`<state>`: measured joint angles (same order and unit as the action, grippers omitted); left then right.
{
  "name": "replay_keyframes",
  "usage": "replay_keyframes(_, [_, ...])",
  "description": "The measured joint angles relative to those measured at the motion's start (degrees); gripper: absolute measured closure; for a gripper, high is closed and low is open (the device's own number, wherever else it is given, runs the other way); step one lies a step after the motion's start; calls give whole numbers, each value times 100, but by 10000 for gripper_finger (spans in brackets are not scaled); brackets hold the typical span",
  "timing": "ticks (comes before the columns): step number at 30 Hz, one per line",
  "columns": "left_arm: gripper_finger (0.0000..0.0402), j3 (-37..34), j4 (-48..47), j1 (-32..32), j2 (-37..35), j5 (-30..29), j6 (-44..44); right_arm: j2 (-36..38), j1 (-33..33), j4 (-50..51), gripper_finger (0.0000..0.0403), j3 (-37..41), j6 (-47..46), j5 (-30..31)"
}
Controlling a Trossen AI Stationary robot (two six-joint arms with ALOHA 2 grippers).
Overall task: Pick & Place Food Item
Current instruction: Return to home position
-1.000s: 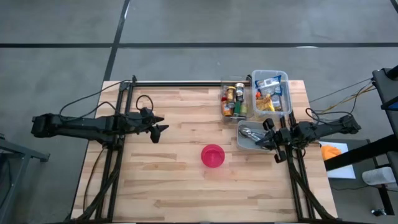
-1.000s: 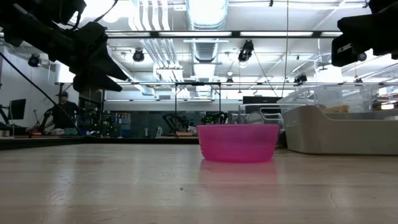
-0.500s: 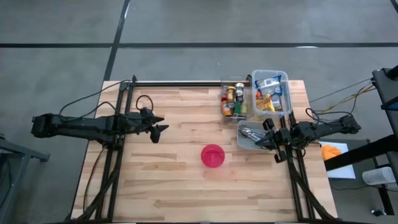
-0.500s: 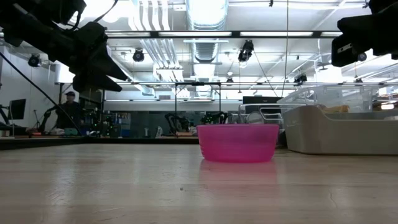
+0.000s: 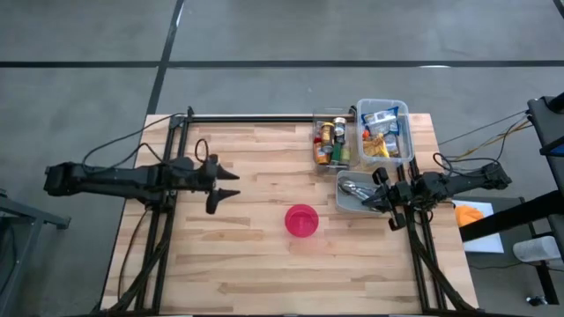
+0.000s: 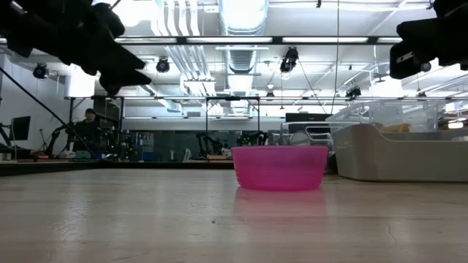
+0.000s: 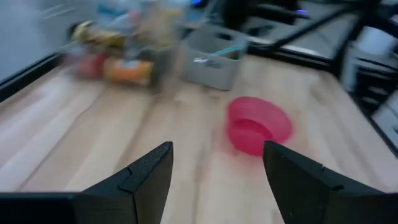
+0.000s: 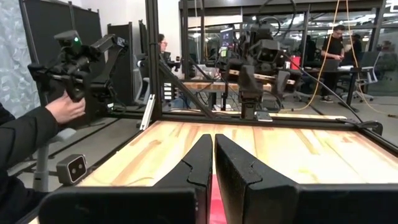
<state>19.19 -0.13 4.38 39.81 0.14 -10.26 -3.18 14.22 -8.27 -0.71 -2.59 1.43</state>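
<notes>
2 dark arms reach in low over the counter [image 5: 264, 264], 1 from each side. The left claw [image 5: 222, 190] hangs above the left half of the boards, rolled on its wrist, its fingers [image 7: 146, 174] spread wide apart with nothing between them. The right claw [image 5: 375, 190] sits over the right part of the gray bin [image 5: 345, 206], its fingers [image 8: 198, 158] pressed together and pointing left across the counter.

The gray bin stands near the right edge and holds cutlery [image 5: 354, 187]. Just beyond it, on the far side, 2 clear tubs stand side by side. The left tub [image 5: 333, 112] holds jars and bottles [image 5: 330, 141], and the right tub [image 5: 382, 101] holds food packets [image 5: 383, 136] — the food lies there, in neither claw.

The pink bowl [image 5: 301, 220] stands alone near the middle, left of the bin and nearer, well apart from both claws.

Off the counter, the right wrist view shows a person's hand [image 8: 62, 111] gripping a dark device — other people stand far back in the room.
</notes>
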Motion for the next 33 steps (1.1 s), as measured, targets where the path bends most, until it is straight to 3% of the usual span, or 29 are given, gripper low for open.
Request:
replay_keyframes(3, [153, -310, 331, 0, -182, 308, 392, 0, 2, -2, 387, 0, 0, 0])
replay_keyframes(10, [153, -1166, 869, 9, -1168, 241, 303, 2, 0, 0, 387, 0, 0, 0])
replay_keyframes(23, [153, -1893, 121, 7, -3658, 185, 450, 2, 0, 4, 387, 0, 0, 0])
replay_keyframes(33, [153, -1891, 105, 7, -3694, 138, 450, -2, 2, 78, 387, 0, 2, 7])
